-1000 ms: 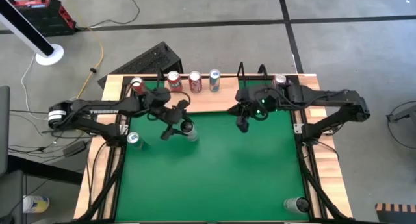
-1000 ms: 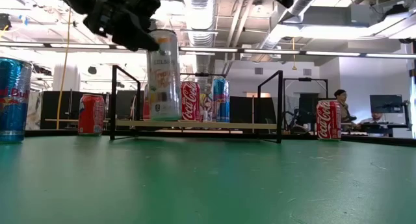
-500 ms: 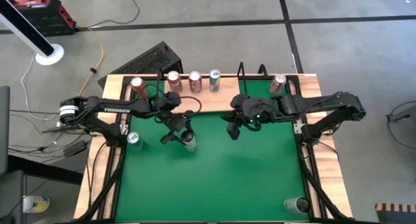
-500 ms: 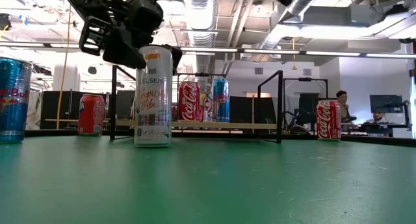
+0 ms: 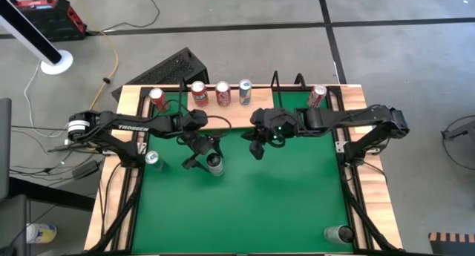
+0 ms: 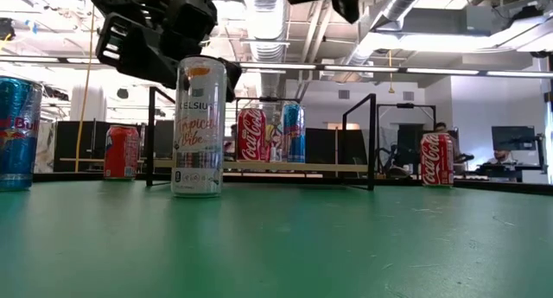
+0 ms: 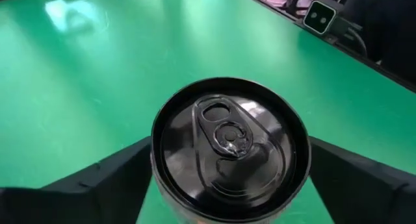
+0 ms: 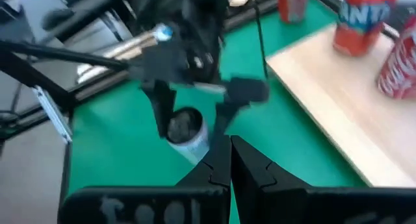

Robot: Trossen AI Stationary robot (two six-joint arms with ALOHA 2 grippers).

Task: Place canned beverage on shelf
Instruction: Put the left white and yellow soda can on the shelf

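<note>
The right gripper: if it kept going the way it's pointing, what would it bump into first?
Probably the tall Celsius can standing on the green table, with the open left gripper around it. The shut right gripper points straight at it.

Left gripper [image 5: 202,153] fingers spread wide; right gripper [image 5: 254,147] fingers closed.

A green-topped table [image 5: 245,204] with wooden edges fills the frame's middle. At its upper edge the wooden shelf [image 5: 230,113] carries three cans [image 5: 222,93]. More cans stand on the mat: centre-left [image 5: 214,164], far left [image 5: 153,159], lower right [image 5: 338,233].
</note>
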